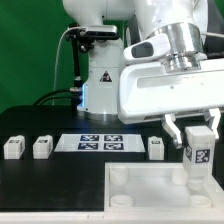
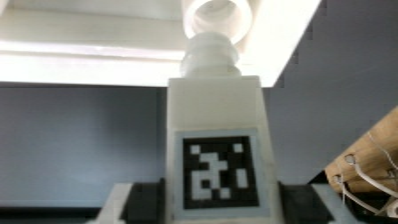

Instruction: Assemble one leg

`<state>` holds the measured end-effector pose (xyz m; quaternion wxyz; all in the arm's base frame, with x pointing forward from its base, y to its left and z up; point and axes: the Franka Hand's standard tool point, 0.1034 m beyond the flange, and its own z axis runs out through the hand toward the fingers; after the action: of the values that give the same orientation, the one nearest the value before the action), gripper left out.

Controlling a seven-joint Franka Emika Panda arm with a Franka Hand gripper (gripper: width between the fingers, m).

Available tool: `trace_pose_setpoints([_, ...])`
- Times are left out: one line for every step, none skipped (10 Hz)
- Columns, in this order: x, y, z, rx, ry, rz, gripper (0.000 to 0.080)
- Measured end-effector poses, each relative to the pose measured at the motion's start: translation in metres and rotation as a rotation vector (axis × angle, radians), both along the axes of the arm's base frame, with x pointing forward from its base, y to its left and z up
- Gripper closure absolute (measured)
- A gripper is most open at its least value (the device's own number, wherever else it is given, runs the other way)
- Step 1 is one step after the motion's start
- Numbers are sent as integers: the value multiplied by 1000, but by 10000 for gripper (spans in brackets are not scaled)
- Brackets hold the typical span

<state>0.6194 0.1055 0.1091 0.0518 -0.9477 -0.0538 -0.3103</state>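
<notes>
A glossy white rounded arm (image 1: 95,12) at top centre; ribbed silver wrist cylinder (image 1: 181,42); boxy white gripper (image 1: 194,137); black cable (image 1: 63,60) upper left.

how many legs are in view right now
4 legs: two on the table at the exterior view's left, one right of the marker board, one leg in the gripper over the panel. None seems hidden.

You have bare table (image 1: 40,185) at the near side on the exterior view's left, in front of two loose legs (image 1: 13,148) (image 1: 42,147). The marker board (image 1: 100,143) lies flat mid-table. On the right, a third leg (image 1: 156,148) stands just beside the gripper (image 1: 195,135) and its held leg (image 1: 198,150). The white panel (image 1: 140,190) fills the near right, and the robot base (image 1: 100,85) blocks the far middle.
</notes>
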Motion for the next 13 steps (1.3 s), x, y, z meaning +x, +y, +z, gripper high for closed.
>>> trace_pose_setpoints([3,1,-2,2,-1,0,508])
trace_pose_setpoints([3,4,-7,3,4,3,508])
trace_pose_setpoints([2,5,-11,4,9,4,508])
trace_pose_setpoints([1,4,-14,3,15,4,508])
trace_pose_setpoints([-2,5,-18,2,22,5,508])
trace_pose_setpoints([-4,5,-19,2,25,6,508])
trace_pose_setpoints([-4,5,-20,2,28,6,508])
trace_pose_setpoints([-5,6,-22,2,30,7,508])
trace_pose_setpoints([-5,8,-27,3,35,9,508])
trace_pose_setpoints([-5,8,-29,4,33,8,508])
trace_pose_setpoints([-5,8,-29,4,26,7,508])
trace_pose_setpoints([-5,8,-29,7,21,-3,508])
trace_pose_setpoints([-6,8,-29,8,24,-9,508])
